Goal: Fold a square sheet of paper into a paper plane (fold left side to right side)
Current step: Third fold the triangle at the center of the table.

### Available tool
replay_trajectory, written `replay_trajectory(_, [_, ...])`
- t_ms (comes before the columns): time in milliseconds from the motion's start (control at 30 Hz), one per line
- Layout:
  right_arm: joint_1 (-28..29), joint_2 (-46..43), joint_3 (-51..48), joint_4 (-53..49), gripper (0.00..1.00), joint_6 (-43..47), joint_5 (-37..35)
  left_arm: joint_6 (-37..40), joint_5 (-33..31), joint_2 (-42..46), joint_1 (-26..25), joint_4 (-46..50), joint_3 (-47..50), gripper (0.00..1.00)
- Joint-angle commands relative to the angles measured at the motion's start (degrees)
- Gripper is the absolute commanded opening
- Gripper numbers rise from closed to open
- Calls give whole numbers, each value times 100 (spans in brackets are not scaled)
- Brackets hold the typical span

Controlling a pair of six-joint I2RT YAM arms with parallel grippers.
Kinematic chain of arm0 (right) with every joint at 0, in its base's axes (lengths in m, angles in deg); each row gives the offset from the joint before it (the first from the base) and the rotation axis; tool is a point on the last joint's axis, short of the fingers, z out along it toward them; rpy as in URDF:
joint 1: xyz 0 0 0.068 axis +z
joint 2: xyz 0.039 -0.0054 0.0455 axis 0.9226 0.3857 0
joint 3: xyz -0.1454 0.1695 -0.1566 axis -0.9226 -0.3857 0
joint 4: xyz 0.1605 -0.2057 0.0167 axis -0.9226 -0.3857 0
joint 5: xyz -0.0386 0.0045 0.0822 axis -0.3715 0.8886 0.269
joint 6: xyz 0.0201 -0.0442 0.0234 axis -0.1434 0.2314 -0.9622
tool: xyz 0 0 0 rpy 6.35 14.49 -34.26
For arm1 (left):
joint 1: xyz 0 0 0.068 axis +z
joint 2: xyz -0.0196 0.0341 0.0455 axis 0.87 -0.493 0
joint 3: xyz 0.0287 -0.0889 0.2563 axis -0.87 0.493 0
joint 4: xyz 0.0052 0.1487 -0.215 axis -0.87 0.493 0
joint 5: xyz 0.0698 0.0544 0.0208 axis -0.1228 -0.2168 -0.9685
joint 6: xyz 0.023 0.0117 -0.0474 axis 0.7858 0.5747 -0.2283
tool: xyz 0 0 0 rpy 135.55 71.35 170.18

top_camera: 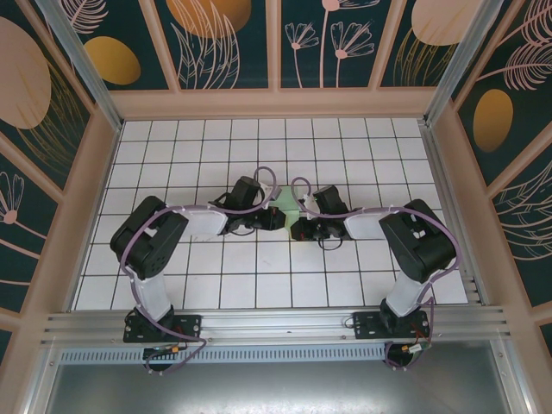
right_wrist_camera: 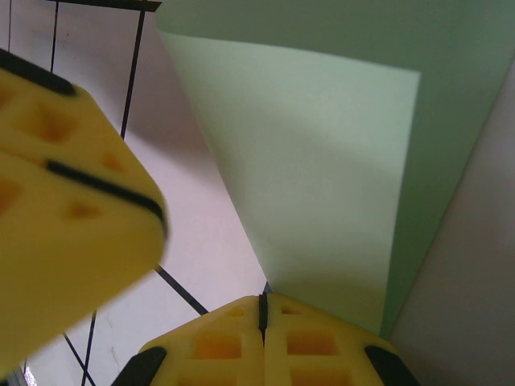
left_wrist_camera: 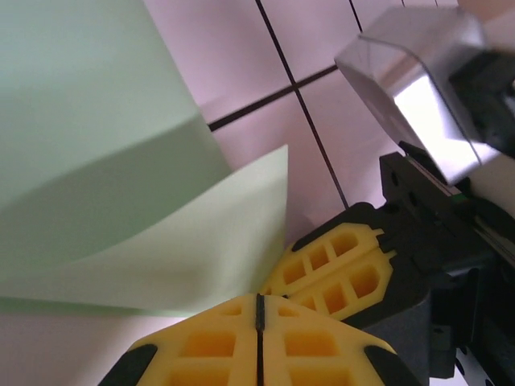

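At the tiled table's centre, the right gripper pinches a raised corner of the square sheet of paper. The left gripper sits closed just beside. The left-to-right fold appears underway; next, the 2 edges need aligning before creasing.

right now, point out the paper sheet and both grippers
paper sheet (right_wrist_camera: 322, 161): right wrist view, middle of its lit face
left gripper (left_wrist_camera: 259, 304): left wrist view, seam between its closed fingertips
right gripper (right_wrist_camera: 263, 302): right wrist view, seam between its closed fingertips
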Motion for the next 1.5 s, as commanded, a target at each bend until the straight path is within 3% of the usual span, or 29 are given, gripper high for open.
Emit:
replay_trajectory(0, [20,284,-210,-419,0,-29,-87,-135,182,-178,-40,-474,8,9])
replay_trajectory(367, [20,270,-211,-457,0,-3,-86,-153,-155,-513,-39,-516,-13,8])
replay_trajectory(900, [20,316,-143,-730,0,120,-95,128,-1438,-776,-13,221,-246,7])
replay_trajectory(1467, [20,305,-131,-823,0,138,-94,587,-1726,-917,786,773,-869,7])
